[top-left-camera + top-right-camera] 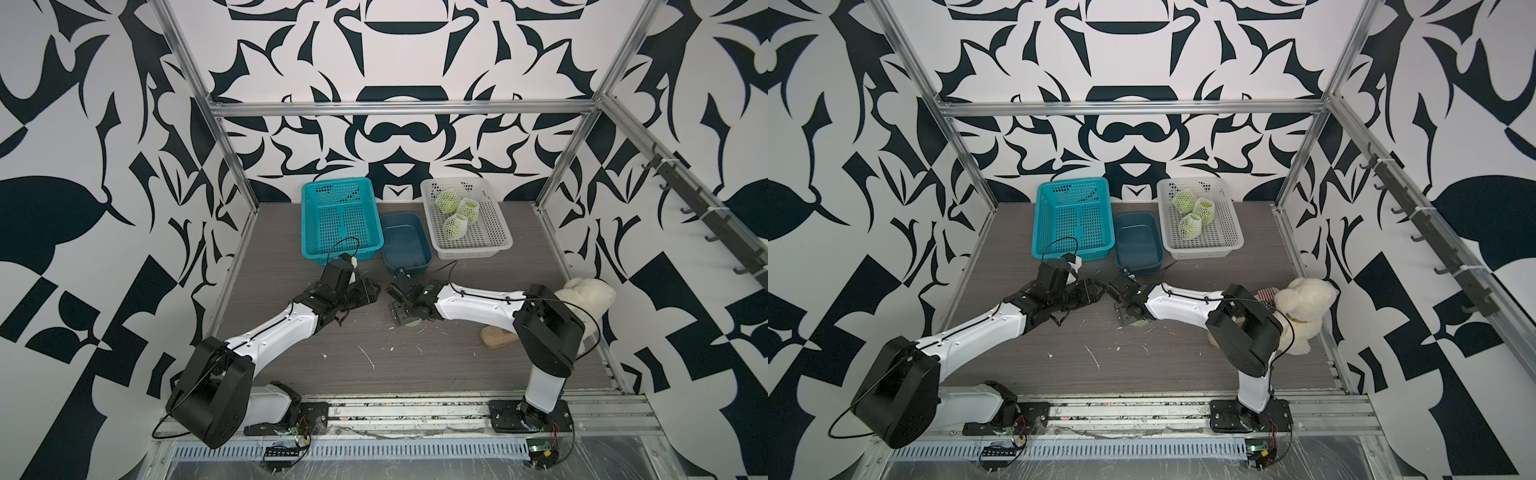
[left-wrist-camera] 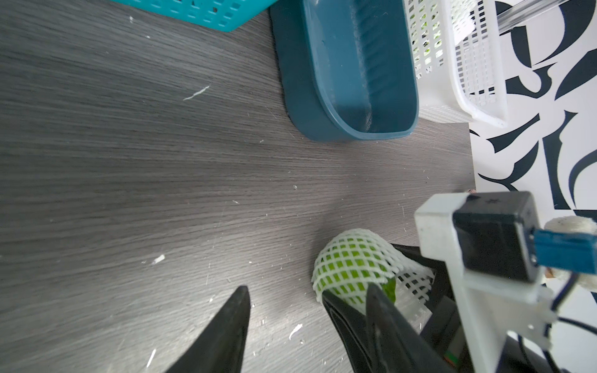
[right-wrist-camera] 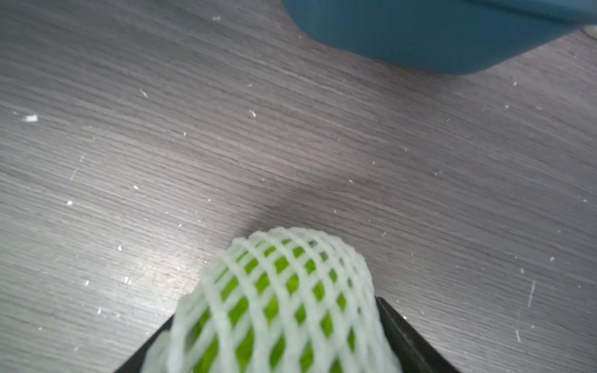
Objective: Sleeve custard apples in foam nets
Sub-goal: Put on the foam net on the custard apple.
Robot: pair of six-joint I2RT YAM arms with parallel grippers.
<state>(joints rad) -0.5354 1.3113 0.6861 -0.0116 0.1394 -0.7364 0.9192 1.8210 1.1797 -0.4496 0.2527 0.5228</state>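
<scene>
At the back of the grey wood-grain table [image 1: 415,365], a teal perforated basket [image 1: 338,226], a dark blue tub [image 1: 405,243] and a white perforated basket [image 1: 492,232] stand side by side. A cream plush toy [image 1: 586,295] sits at the right edge. White scraps [image 1: 365,357] litter the table.

Fourth custard apple [image 1: 414,323] sits mostly hidden under my right tool [image 1: 402,312] in both top views. Right wrist view blurs it, bottom edge crops it, grip unclear.
</scene>
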